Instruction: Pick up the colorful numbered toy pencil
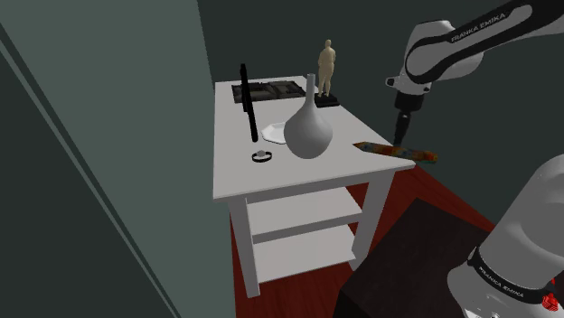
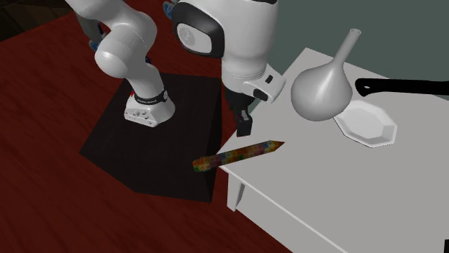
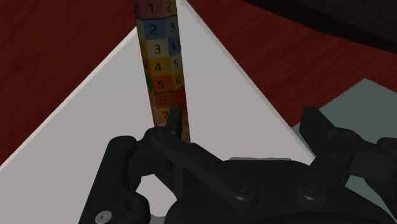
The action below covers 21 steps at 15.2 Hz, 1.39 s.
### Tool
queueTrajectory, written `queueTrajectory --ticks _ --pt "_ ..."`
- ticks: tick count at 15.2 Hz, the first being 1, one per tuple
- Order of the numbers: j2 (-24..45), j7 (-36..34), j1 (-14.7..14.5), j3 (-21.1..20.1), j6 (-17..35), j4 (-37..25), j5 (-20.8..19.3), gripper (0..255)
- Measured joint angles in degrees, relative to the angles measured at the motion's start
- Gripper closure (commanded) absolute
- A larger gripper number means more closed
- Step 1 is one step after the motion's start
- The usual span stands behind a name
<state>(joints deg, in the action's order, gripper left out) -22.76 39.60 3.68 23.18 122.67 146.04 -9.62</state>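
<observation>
**Fig.** White table point(image 1: 237, 172) with two lower shelves. The toy pencil point(image 2: 237, 154), a bar of coloured numbered squares, lies flat across the table corner nearest the arm's stand point(image 2: 155, 154). Its pointed end rests on the top, and its blunt end juts past the edge above the dark red floor point(image 2: 50, 180). The black tool point(image 1: 399, 135) hangs point-down just above the pencil's middle; whether it touches cannot be told. The tool is open: in the wrist view its fingertips point(image 3: 174, 121) stand apart with bare table between them. The pencil runs away from beside one fingertip, not between the two. Farther along the table stand a grey long-necked vase point(image 1: 308, 129), a white dish point(image 1: 273, 135) and a tan figurine point(image 1: 326, 68), well apart from the pencil.
</observation>
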Motion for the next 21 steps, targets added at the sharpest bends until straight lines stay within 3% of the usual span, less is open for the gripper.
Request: queueTrajectory --ticks 6,13,14,21 --pt "12.03 11.58 -0.88 5.94 8.06 -4.42 2.50 0" --pt "17.15 14.33 -1.36 7.06 14.37 -2.88 5.00 0" --pt "17.45 14.44 -1.40 7.08 14.76 -2.76 5.18 255" --pt "17.72 14.52 -1.45 7.09 15.14 -2.68 5.39 255"
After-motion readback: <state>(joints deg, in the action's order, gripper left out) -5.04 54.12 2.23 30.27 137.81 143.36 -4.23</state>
